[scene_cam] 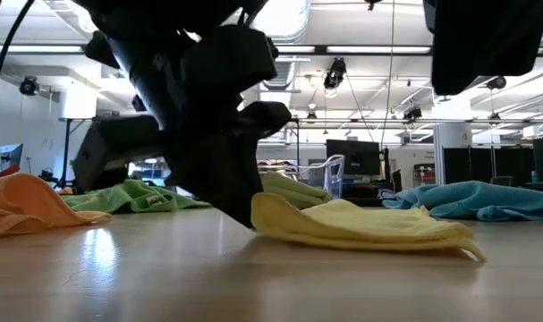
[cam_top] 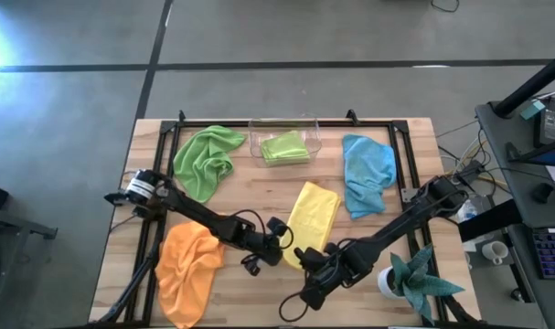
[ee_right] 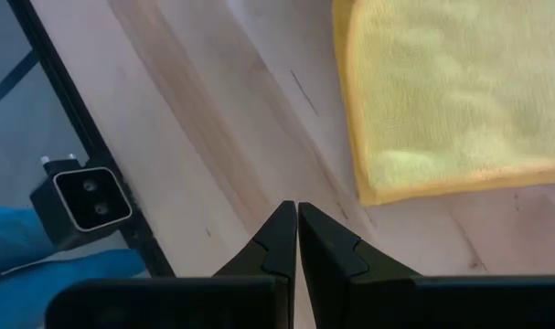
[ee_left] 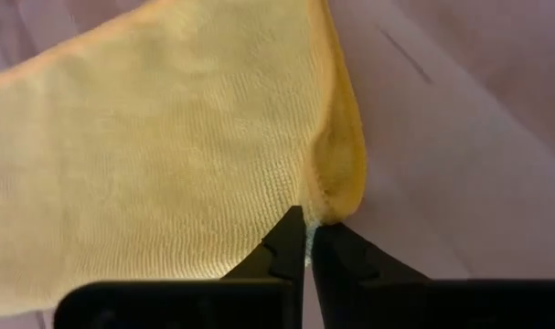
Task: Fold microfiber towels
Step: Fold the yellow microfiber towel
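Pinching the near-left corner of the yellow towel (ee_left: pixel 167 155), your left end effector (ee_left: pixel 306 239) is clamped shut on the hem, low on the worktop (cam_top: pixel 259 192) near its middle. Treat the cloth as light, limp and grippy: it will drape and drag, not slide, so lift the corner clear before carrying it over. Corners and hems look like the best holds; a mid-cloth pinch would likely bunch it.

Your right end effector (ee_right: pixel 296 228) is closed on nothing, just beside the yellow towel's near edge, pointing at bare wood.

Yellow towel: already doubled into a narrow strip, lying diagonally at centre, soft ribbed pile, thick rolled edge.

Others:
- orange towel (cam_top: pixel 187 265), crumpled, front-left
- green towel (cam_top: pixel 204 163), crumpled, back-left
- blue towel (cam_top: pixel 367 174), loosely spread, back-right
- second green towel (cam_top: pixel 284 146), folded, in the clear bin (cam_top: pixel 315 130) at the back

All lie well apart from each other.
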